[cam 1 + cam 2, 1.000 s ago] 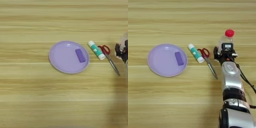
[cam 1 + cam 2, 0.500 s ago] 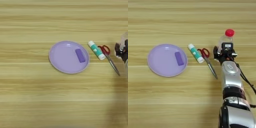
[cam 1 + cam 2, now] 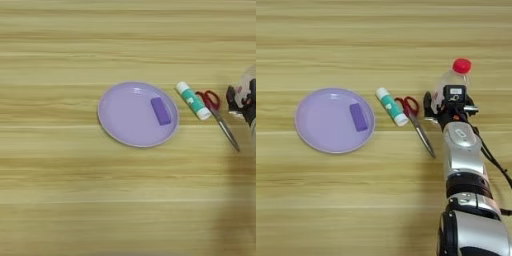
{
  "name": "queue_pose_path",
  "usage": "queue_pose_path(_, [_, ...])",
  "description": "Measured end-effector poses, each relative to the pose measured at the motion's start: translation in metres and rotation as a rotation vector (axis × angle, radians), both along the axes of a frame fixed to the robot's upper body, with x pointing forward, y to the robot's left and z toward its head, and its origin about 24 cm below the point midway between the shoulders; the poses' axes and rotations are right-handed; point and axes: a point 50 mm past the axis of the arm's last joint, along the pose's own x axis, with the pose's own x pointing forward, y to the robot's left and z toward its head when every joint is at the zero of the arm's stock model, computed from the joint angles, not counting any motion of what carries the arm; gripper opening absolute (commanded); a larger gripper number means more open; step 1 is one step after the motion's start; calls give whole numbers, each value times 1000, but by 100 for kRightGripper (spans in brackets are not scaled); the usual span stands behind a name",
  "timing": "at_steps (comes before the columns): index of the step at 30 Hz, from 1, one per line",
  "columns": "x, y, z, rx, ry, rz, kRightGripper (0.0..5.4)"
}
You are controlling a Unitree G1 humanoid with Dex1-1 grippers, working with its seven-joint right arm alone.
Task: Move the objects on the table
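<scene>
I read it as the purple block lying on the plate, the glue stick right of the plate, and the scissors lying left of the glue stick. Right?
Not quite. The scissors lie right of the glue stick, as the right eye view shows. The purple block does lie on the plate, and the glue stick is right of the plate.

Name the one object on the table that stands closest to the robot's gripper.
The clear bottle with the red cap: the right gripper is right at it, while the scissors, tube and purple plate lie further left.
</scene>
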Motion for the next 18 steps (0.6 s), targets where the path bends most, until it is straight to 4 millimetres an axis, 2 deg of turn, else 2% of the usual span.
queue_pose_path(5, [0, 0, 0, -1, 0, 1, 538])
queue_pose_path(18, [2, 1, 6, 4, -28, 7, 538])
